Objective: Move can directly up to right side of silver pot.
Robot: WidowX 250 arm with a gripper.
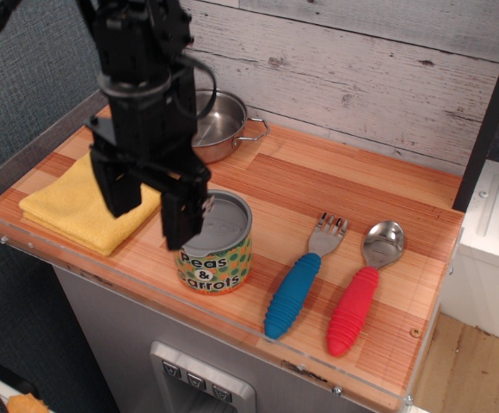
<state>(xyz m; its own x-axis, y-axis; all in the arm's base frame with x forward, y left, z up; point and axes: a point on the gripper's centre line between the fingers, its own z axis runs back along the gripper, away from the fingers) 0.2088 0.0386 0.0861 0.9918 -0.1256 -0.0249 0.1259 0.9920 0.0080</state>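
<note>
Step in hand looks like the approach to the grasp, nothing lifted yet; the can [216,244] stands upright near the counter's [344,172] front edge, well apart from the pot [217,126], which sits behind it by the back wall. The gripper [150,200] hangs over the can's left side w/ jaws spread wide, holding nothing; the right finger overlaps the can's lid, the left sits over the cloth [82,205] just left of the can. Next move prob. calls for centring over the can, dropping so the fingers straddle it, then closing.

Can: short cylinder, grey ridged metal lid, glossy yellow-green label w/ orange dots; pot: shallow shiny steel, loop handle showing on its right; counter: striped wood.
</note>
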